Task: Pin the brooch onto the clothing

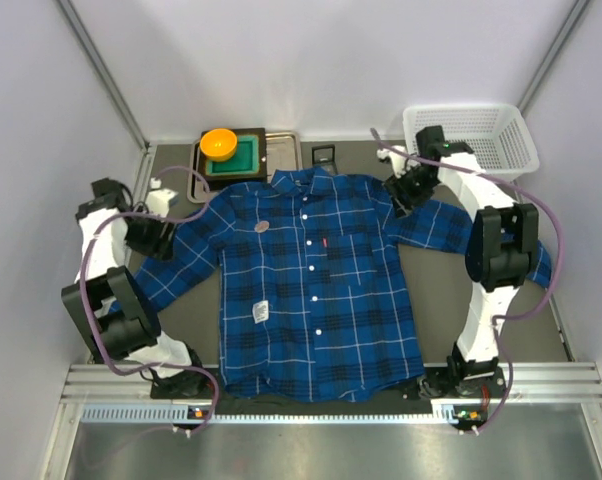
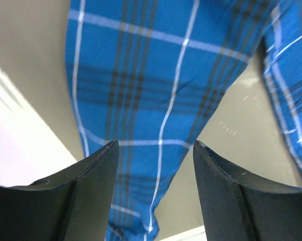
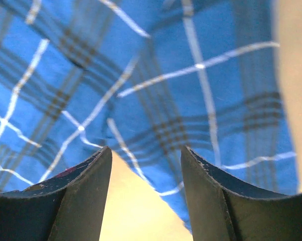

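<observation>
Shows the clothing (image 1: 311,300) spread flat, front up, likely as a smooth face for pinning. Finds the brooch (image 1: 262,226) resting on its chest panel near the button line. Sets the left end effector (image 2: 156,145) above one sleeve, the right end effector (image 3: 146,150) above the far shoulder, jaws apart on both, gripping nothing. Reveals a dull olive counter (image 1: 439,310) walled in white.

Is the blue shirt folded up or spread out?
Spread out: the shirt lies front up, both sleeves stretched sideways, collar at the far end.
</observation>
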You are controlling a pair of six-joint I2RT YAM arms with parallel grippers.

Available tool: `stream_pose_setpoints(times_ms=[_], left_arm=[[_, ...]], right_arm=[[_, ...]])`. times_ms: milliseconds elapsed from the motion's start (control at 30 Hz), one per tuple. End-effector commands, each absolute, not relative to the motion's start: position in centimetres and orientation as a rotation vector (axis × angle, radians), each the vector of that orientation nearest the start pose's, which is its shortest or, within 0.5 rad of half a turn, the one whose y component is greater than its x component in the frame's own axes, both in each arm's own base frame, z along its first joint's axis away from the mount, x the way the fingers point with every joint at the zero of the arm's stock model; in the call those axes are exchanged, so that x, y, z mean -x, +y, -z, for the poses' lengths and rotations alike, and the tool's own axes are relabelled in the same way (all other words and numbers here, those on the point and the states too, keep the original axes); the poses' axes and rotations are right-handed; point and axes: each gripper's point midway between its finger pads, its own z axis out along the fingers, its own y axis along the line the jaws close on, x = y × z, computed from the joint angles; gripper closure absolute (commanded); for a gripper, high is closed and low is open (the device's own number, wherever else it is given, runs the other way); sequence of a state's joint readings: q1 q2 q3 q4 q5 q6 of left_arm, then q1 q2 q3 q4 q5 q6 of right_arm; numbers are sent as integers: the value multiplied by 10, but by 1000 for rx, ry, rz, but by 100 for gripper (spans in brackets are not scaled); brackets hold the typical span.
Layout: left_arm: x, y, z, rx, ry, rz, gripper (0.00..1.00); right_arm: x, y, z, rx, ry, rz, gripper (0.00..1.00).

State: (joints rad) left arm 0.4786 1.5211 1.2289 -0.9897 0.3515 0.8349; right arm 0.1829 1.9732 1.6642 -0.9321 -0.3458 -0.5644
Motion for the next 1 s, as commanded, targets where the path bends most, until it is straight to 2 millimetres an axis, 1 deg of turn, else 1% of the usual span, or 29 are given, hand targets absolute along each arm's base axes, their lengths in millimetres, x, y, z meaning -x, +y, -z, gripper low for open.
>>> stream_pose_setpoints(times_ms=[0, 33, 67, 100, 133, 167, 200, 233, 267, 300, 333, 367, 433, 467, 567, 667, 733, 767, 800, 833, 867, 900, 933, 967], left_arm=[[-330, 72, -130, -564, 2527, 206, 34], [-339, 68, -131, -566, 2512, 206, 35], [-345, 59, -131, -565, 2507, 230, 35], [-354, 57, -131, -562, 2503, 238, 35], [-361, 51, -133, -565, 2489, 246, 35], [-367, 47, -130, -547, 2490, 272, 35], [-374, 46, -135, -540, 2477, 273, 35], [-378, 44, -135, -543, 2471, 276, 35], [-382, 43, -133, -534, 2475, 287, 34], [-386, 42, -136, -535, 2462, 290, 34], [-388, 41, -136, -530, 2463, 289, 34], [-392, 41, -134, -530, 2459, 284, 34], [-395, 42, -130, -527, 2472, 267, 34], [-396, 42, -127, -528, 2480, 269, 34], [-403, 43, -126, -516, 2468, 260, 34], [-412, 43, -129, -494, 2451, 259, 34], [-420, 45, -135, -477, 2434, 247, 33], [-424, 45, -142, -478, 2416, 239, 32], [-426, 45, -145, -478, 2405, 235, 31], [-430, 46, -151, -475, 2382, 225, 29], [-432, 45, -163, -481, 2345, 214, 25], [-434, 44, -172, -484, 2318, 209, 2], [-440, 45, -182, -483, 2276, 190, 2], [-440, 42, -198, -494, 2230, 190, 2]], right_arm=[[-443, 66, -95, 973, 2544, -173, 44], [-446, 60, -90, 964, 2559, -153, 44], [-450, 53, -88, 954, 2566, -129, 45], [-453, 42, -76, 934, 2596, -100, 45], [-456, 36, -72, 931, 2604, -82, 46], [-456, 30, -67, 927, 2618, -64, 46], [-457, 17, -60, 909, 2643, -35, 46], [-459, 11, -50, 906, 2657, -22, 46], [-460, 3, -45, 895, 2672, -9, 47], [-460, -5, -39, 888, 2689, 17, 47], [-461, -9, -32, 898, 2698, 27, 47], [-461, -26, -29, 861, 2714, 45, 47], [-464, -40, -25, 846, 2723, 89, 47], [-465, -43, -22, 843, 2726, 99, 48], [-469, -55, -21, 816, 2726, 138, 48], [-471, -59, -21, 787, 2726, 153, 48], [-471, -61, -25, 766, 2724, 155, 48], [-470, -59, -27, 764, 2720, 149, 47], [-471, -54, -38, 754, 2690, 122, 47], [-471, -50, -45, 734, 2675, 96, 47], [-469, -46, -50, 728, 2663, 71, 45], [-471, -37, -73, 722, 2609, 49, 45], [-470, -31, -84, 711, 2582, 26, 44], [-467, -25, -96, 710, 2555, 5, 42]])
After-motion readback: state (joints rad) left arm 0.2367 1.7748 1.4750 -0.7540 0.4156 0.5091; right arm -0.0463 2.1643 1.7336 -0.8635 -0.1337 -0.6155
